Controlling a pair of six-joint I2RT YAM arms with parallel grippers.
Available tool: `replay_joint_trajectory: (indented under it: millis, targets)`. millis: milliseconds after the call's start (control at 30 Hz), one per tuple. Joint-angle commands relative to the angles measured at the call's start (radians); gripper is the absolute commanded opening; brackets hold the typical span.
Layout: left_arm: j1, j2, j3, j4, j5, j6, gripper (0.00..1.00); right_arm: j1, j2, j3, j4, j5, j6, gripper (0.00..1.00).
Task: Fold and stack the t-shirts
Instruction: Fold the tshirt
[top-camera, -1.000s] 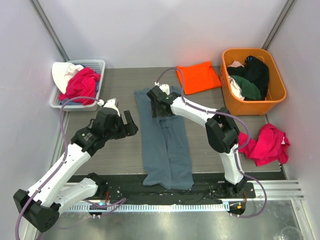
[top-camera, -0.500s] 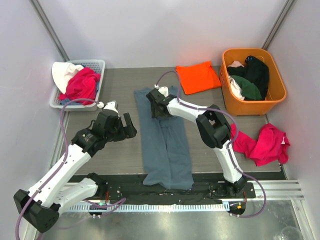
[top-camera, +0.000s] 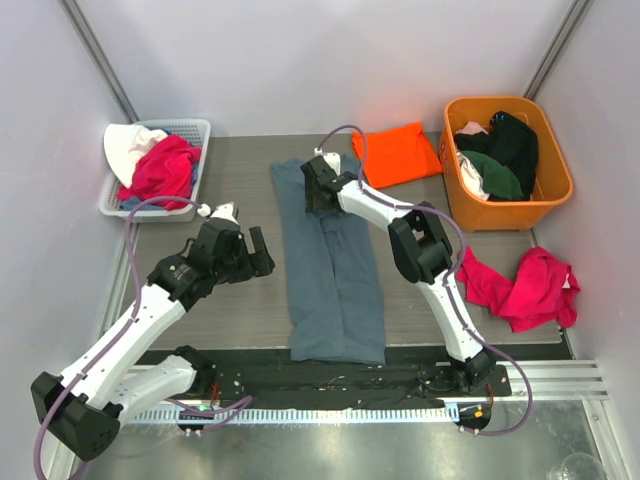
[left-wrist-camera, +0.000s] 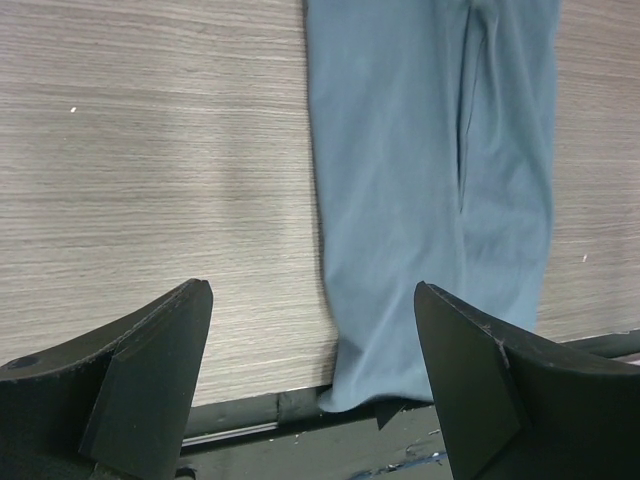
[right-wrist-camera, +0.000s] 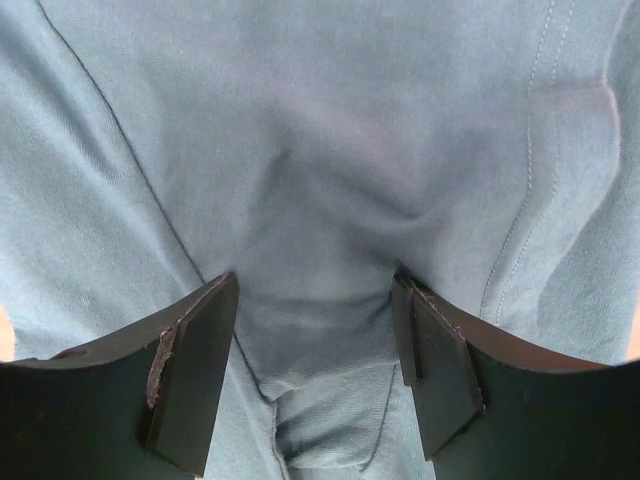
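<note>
A robot lab cell: plain white walls (top-camera: 330, 60) enclose a wood-grain desk (top-camera: 230, 300), with cabled arms (top-camera: 150, 310) bolted to a metal rail (top-camera: 560, 378).

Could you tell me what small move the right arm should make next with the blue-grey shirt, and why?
Probably close the right claw: its jaws stand apart, pressed on the far end of the lengthwise-folded blue-grey t-shirt, with a ridge of cloth bunched between them. Pinching it would let that end be pulled away from the near edge.
</note>
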Motion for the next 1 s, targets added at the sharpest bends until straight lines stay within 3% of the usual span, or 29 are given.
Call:
replay_joint_trajectory:
  millis: [0, 267, 533, 767, 967]
  targets:
    - [0.003, 0.013, -0.005, 0.016, -0.023, 0.006, 0.88, -0.044, 0.127, 0.083, -0.029, -0.069, -0.044, 0.71]
    - [0.002, 0.041, -0.019, 0.038, -0.026, 0.009, 0.89, -0.064, 0.235, 0.339, -0.074, -0.121, -0.142, 0.71]
    - [0.002, 0.079, -0.016, 0.094, 0.024, -0.008, 0.89, -0.078, 0.079, 0.434, -0.030, -0.212, -0.214, 0.71]
    - [-0.060, 0.079, -0.117, 0.245, 0.095, -0.106, 0.89, -0.076, -0.320, 0.128, 0.036, -0.173, -0.205, 0.71]
    - [-0.238, 0.047, -0.270, 0.361, 0.012, -0.287, 0.89, -0.076, -0.693, -0.355, 0.046, -0.133, -0.095, 0.72]
